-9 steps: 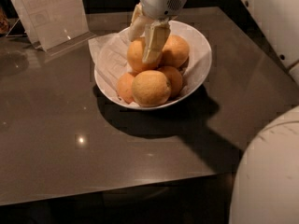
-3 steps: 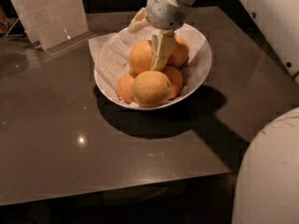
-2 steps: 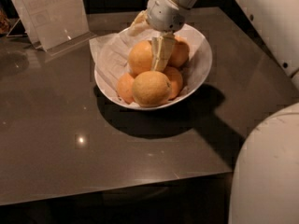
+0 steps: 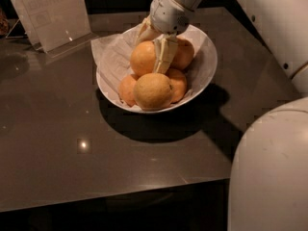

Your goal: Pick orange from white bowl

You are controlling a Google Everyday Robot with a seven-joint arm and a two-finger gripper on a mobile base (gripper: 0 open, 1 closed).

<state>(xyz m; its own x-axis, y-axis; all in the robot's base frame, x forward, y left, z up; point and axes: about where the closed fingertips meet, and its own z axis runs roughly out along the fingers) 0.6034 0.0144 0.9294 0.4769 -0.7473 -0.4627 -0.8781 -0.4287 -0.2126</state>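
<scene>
The orange (image 4: 141, 61) sits at the top of the pile in the white bowl (image 4: 206, 67), left of the bowl's middle, resting on the fruit below it. The gripper (image 4: 149, 56) comes down onto it from the far right. One of the fingers (image 4: 164, 55) runs down the orange's right side, wedged between it and a deeper-coloured orange (image 4: 185, 56) just beside it. The other finger reaches round the orange's far upper-left edge and is partly hidden behind it. The gripper is spread to the width of the fruit and still closing around it, so the orange is not yet held between the fingers and rests on the pile.

Below it, a paler, yellowish orange (image 4: 153, 91) lies at the near rim, with two more oranges tucked on either side of it, one to the left (image 4: 126, 90) and one to the right (image 4: 178, 83). Crumpled white paper (image 4: 113, 57) lines the bowl and sticks out over its left and far rim.

The bowl stands on the dark counter (image 4: 72, 148), toward the far part of it. A clear sign holder (image 4: 53, 13) stands at the far left, well apart from the bowl. The counter's near edge runs across the lower part of the view. The robot's white body (image 4: 269, 172) fills the near right corner, close to the counter's right edge, and the white arm (image 4: 274, 23) crosses the far right above the bowl.
</scene>
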